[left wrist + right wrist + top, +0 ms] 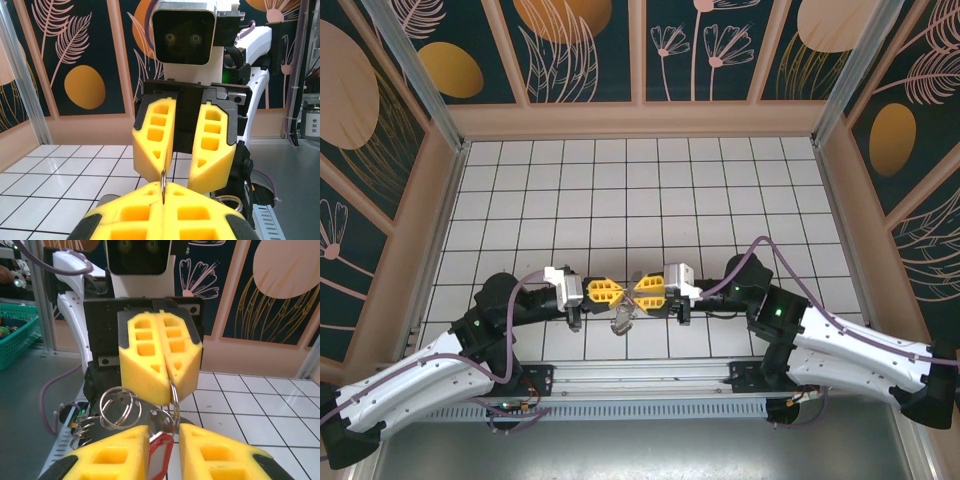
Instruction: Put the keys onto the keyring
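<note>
The left gripper (163, 192) is pinching the keyring (163, 177) wire between fully closed fingers. The right gripper (164, 435), barely parted, sits around the red key (160, 457), apparently just beneath that wire. Align the key's hole with the wire end, advancing slowly.

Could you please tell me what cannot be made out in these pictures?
Top view: the keyring is too small to show its loops.
Right wrist view: the red key is cut off by the bottom edge; the right gripper's jaws cover its sides.
Left wrist view: the left gripper's jaws hide most of the keyring.
</note>
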Controlling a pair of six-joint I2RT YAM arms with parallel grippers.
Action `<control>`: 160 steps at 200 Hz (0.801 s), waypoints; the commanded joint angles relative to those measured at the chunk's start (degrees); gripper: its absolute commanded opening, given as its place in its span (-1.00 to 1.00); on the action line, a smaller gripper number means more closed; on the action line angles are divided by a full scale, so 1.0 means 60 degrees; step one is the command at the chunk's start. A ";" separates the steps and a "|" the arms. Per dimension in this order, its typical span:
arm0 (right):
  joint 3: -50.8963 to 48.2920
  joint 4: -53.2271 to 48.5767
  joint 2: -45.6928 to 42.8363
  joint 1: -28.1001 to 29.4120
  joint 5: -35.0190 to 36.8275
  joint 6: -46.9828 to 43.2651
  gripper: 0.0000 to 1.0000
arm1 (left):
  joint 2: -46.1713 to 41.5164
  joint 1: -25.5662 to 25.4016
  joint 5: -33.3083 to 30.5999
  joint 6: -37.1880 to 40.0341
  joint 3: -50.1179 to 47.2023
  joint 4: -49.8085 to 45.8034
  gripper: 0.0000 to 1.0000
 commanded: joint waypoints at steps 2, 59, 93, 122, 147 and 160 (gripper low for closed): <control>-0.0163 0.0894 0.0103 -0.0056 -0.0409 0.0306 -0.56 | -0.0050 -0.0039 0.0249 -0.0085 -0.0022 0.0539 -1.00; -0.0135 0.1203 0.0523 -0.0084 -0.0313 0.0433 -0.56 | -0.0013 -0.0039 0.0384 -0.0135 -0.0036 0.0627 -1.00; -0.0171 0.1243 0.0493 -0.0137 -0.0154 0.0515 -0.54 | -0.0050 -0.0039 0.0384 -0.0107 -0.0029 0.0582 -1.00; -0.0216 0.1287 0.0436 -0.0176 -0.0124 0.0607 -0.52 | -0.0053 -0.0032 0.0389 -0.0121 -0.0029 0.0578 -1.00; -0.0209 0.1402 0.0535 -0.0195 -0.0233 0.0623 -0.52 | -0.0014 -0.0039 0.0414 -0.0123 -0.0020 0.0626 -1.00; -0.0208 0.1402 0.0592 -0.0195 -0.0281 0.0618 -0.58 | -0.0024 -0.0038 0.0394 -0.0135 0.0000 0.0624 -1.00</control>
